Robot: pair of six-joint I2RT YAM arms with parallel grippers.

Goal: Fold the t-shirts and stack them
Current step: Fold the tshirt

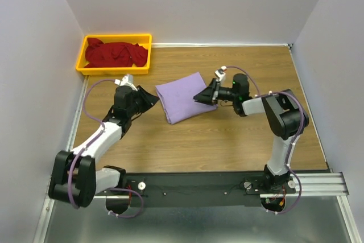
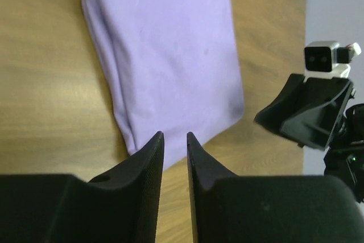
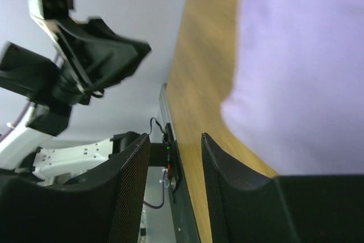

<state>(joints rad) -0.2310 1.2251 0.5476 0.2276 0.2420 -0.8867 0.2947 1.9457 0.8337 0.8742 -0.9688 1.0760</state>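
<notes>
One shirt looks done: the purple shirt [image 1: 185,96] lies folded on the bench [image 1: 227,140] between the left gripper [image 1: 154,99] and the right gripper [image 1: 198,97], both a little spread and pinching nothing, but the red shirt [image 1: 115,53] sits crumpled in the bin [image 1: 114,70], not yet folded or stacked.

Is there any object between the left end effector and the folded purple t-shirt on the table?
Nothing visible. The left end effector is close to the near corner of the purple t-shirt, with only bare wooden table between them.
</notes>
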